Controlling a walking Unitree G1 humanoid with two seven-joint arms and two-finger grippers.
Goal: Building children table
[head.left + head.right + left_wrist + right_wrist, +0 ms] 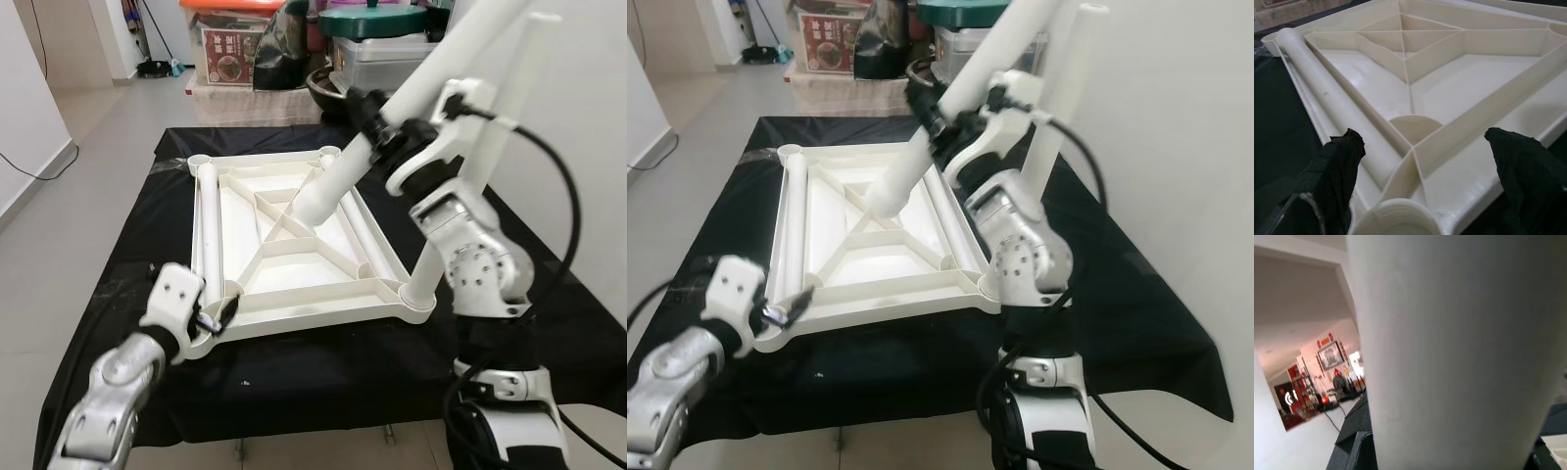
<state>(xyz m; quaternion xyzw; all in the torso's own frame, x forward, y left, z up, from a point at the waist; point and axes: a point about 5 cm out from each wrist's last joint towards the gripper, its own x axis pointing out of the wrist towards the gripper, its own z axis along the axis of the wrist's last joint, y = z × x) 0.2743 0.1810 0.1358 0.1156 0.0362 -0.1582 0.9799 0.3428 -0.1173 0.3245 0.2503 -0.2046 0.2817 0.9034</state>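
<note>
A white plastic tabletop (294, 305) lies upside down on a black cloth (294, 382). One white leg (428, 264) stands upright in its near right corner socket. Another leg (208, 225) lies loose along the left inside edge. My right gripper (377, 122) is shut on a third leg (338, 176), held tilted with its lower end hovering over the ribbed middle; that leg (1449, 352) looms close in the right wrist view. My left gripper (217, 318) is open at the near left corner, its fingers (1337, 166) on either side of the corner socket (1396, 218).
Storage boxes (235, 49) and lidded pots (377, 24) stand on a covered stand behind the cloth. A white wall runs close along the right side. Bare tiled floor (88, 196) lies to the left, with a thin cable near the left wall.
</note>
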